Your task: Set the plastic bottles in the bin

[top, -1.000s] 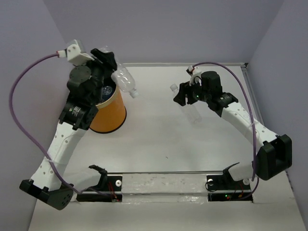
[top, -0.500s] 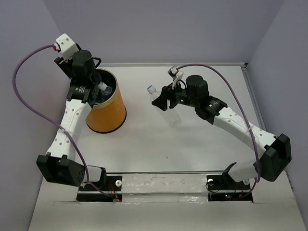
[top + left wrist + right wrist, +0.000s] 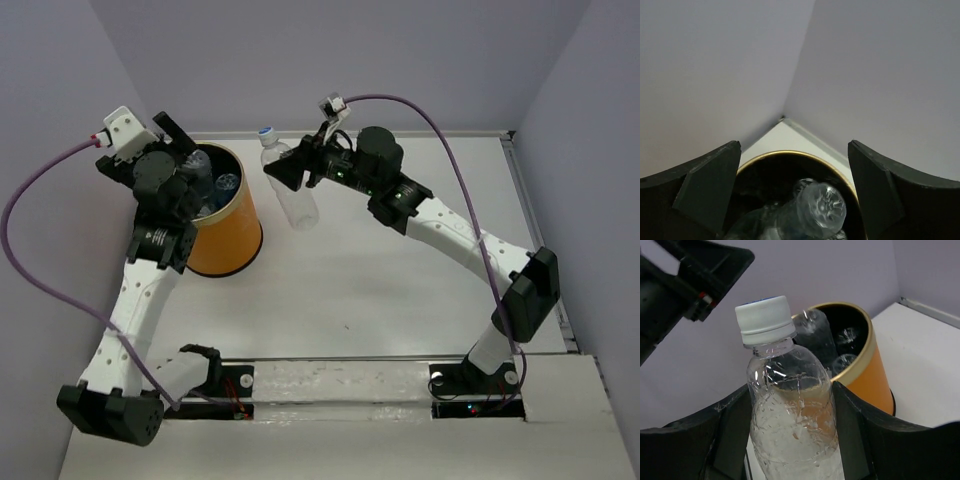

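The orange bin point(image 3: 232, 232) stands at the back left, with several clear plastic bottles point(image 3: 222, 186) lying in its black inside. My left gripper point(image 3: 188, 160) hangs open just above the bin's left rim, holding nothing. In the left wrist view a clear bottle point(image 3: 816, 210) lies inside the gold rim point(image 3: 790, 153), below the open left gripper point(image 3: 795, 196). My right gripper point(image 3: 292, 186) is shut on a white-capped bottle point(image 3: 290, 196), held in the air just right of the bin. In the right wrist view the bottle point(image 3: 790, 420) fills the right gripper point(image 3: 790, 442), with the bin point(image 3: 871, 376) behind.
The white table point(image 3: 400, 300) is walled in by lilac walls on the left, back and right. The left arm's wrist point(image 3: 690, 280) shows dark at the upper left of the right wrist view, close to the held bottle's cap point(image 3: 763, 316).
My left gripper swung over the bin and opened, and the bottle it held now lies in the bin. My right arm carried its bottle left, up to the bin.
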